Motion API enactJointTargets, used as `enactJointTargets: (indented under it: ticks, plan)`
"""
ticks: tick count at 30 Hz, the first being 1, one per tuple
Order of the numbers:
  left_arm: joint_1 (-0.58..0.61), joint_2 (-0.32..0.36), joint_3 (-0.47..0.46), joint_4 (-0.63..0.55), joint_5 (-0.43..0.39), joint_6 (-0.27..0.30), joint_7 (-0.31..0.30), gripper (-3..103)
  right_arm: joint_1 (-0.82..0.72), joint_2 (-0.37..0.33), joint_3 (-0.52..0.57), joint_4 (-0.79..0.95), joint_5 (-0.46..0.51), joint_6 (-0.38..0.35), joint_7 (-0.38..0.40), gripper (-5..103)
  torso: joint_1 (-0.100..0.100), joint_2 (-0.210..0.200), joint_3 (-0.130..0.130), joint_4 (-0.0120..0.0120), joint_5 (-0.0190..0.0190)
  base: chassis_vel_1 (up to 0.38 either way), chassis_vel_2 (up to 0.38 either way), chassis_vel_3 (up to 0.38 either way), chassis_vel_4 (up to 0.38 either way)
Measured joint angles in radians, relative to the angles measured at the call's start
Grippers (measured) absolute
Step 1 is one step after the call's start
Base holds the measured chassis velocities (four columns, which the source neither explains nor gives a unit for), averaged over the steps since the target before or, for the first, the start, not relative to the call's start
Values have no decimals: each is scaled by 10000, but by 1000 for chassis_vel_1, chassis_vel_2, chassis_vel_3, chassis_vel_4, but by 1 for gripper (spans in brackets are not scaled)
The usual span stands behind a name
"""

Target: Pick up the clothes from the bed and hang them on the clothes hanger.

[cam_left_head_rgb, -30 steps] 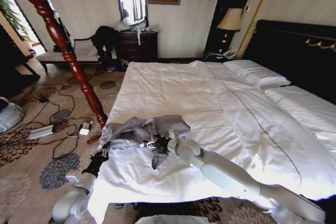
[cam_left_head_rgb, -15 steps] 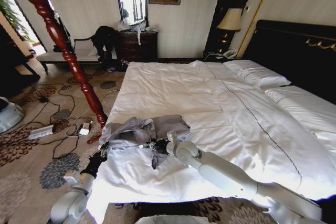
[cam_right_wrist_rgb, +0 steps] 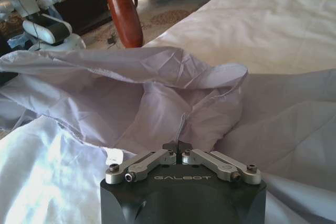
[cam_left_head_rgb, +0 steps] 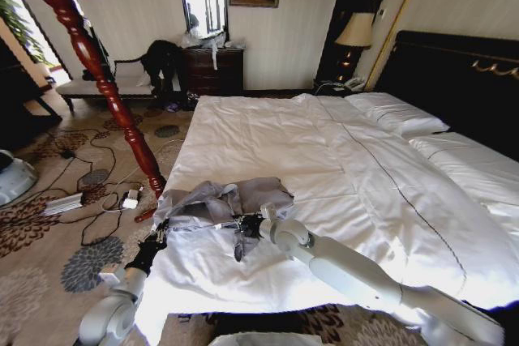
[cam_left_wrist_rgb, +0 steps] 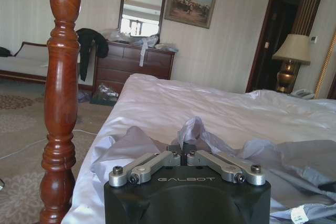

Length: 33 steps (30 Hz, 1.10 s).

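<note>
The wide bed (cam_left_head_rgb: 340, 168) with its white quilted duvet carries the crumpled, thin grey-blue clothes (cam_left_head_rgb: 223, 200) near its foot corner beside a turned red-brown wooden post (cam_left_head_rgb: 97, 70), where the left gripper (cam_left_wrist_rgb: 184, 157) and right gripper (cam_right_wrist_rgb: 178, 153) each have jaws clenched on folds of that fabric.

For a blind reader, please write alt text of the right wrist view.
The right gripper, shut on a fold of the grey-blue shirt, rests low over the white bed. A red-brown wooden post stands beyond the crumpled shirt.
</note>
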<state>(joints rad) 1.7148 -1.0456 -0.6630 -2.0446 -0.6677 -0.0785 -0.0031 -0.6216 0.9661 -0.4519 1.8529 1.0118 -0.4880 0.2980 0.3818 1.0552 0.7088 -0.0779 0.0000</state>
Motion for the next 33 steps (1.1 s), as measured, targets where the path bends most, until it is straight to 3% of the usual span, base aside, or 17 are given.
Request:
enactJointTargets:
  ticks: [8, 13, 16, 17, 20, 21, 24, 27, 33]
  plan:
    - [-20, 96, 0, -204, 590, 165, -348, 0, -805, -245, 928, 480, -1288, 572, 114, 0, 0, 0, 0, -1, 0, 0, 0, 0, 0]
    - [-255, 523, 82, -1001, 611, 651, -946, 0, -1341, -651, 1880, 1283, -1961, 672, 92, 0, 0, 0, 0, 3, 1, 0, 0, 0, 0]
    - [-1056, 1204, 465, -1801, 190, 1388, -1803, 0, -1892, -1121, 2830, 2121, -2190, 671, 45, 0, -1, 0, 0, -1, 0, 0, 0, 0, 0]
    - [-1056, 1204, 465, -1801, 190, 1388, -1803, 0, -1892, -1121, 2830, 2121, -2190, 671, 45, 0, -1, 0, 0, -1, 0, 0, 0, 0, 0]
    - [-1981, 2301, 948, -1998, -310, 1828, -2289, 0, -2486, -1605, 4014, 2719, -2149, 664, -5, 0, -1, 0, 0, -4, 3, 0, 0, 0, 0]
    - [-1981, 2301, 948, -1998, -310, 1828, -2289, 0, -2486, -1605, 4014, 2719, -2149, 664, -5, 0, -1, 0, 0, -4, 3, 0, 0, 0, 0]
    - [-3045, 3474, 1452, -1781, -1016, 2027, -2697, 0, -2907, -2062, 5249, 3225, -1775, 647, -34, 0, -1, -1, 0, -1, 1, 0, 0, 0, 0]
    - [-3795, 3936, 1701, -1758, -1451, 2135, -2904, 0, -2949, -2318, 5794, 3521, -1449, 598, 0, 0, -1, 0, 1, -1, 1, 0, 0, 0, 0]
    - [-5696, 5203, 1932, -1737, -2674, 2369, -3141, 0, -2055, -2934, 6751, 4103, -164, 354, 521, 0, 0, -1, 1, 2, 0, 0, 0, 0, 0]
